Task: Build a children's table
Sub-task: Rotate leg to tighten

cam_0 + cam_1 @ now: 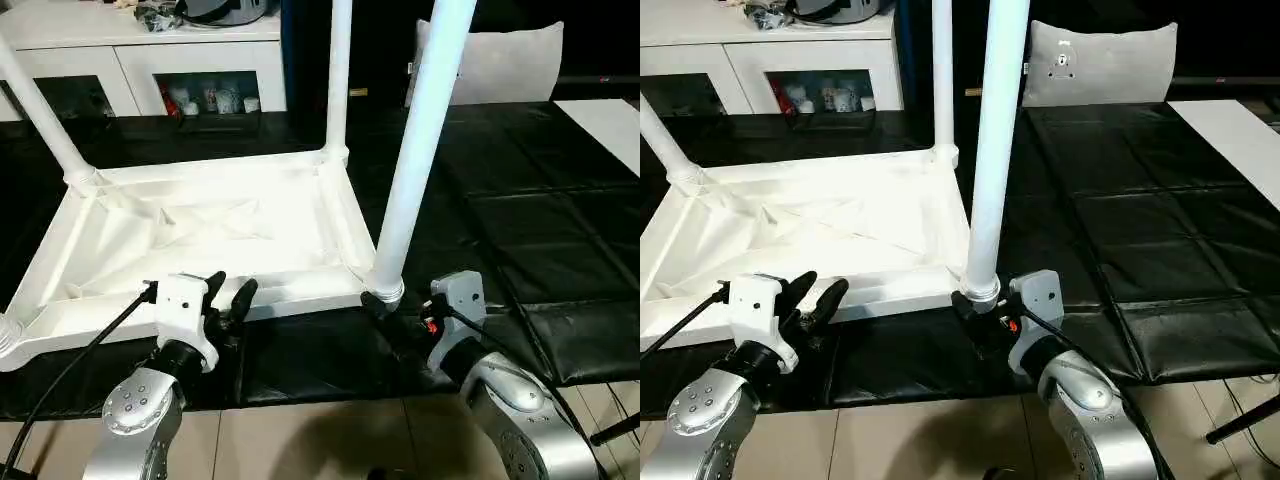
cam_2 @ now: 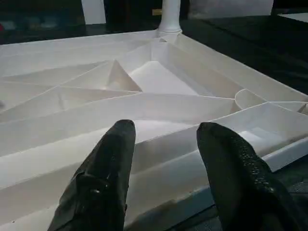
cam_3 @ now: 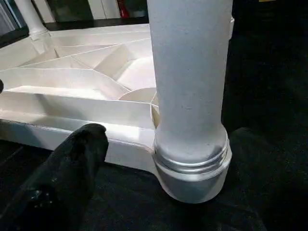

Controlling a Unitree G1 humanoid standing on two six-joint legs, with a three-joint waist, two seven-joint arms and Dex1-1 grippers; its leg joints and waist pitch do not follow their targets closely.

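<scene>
Children's table lies upside down on the black-covered work surface, ribbed underside up, and serves as the landmark for everything around it. Legs stand upright in three corner sockets: the near right leg, the far right leg and the far left leg. At the near left corner a rounded white piece shows, too cut off to read.

The left gripper sits at the table's near rim, its two black fingers about half open with the rim wall between them; no squeeze on it is visible. The right gripper is at the near right corner with its jaws spread wide on either side of that leg's threaded base, holding nothing.

Judging by the thin moulded plastic, the table should be light, fairly stiff and smooth enough to slip. The rim and ribs look like the safest holds; each leg is best gripped low, near its socket.

Behind the table's far edge, the white glass-doored cabinet holds small items on a shelf, too small to identify.
</scene>
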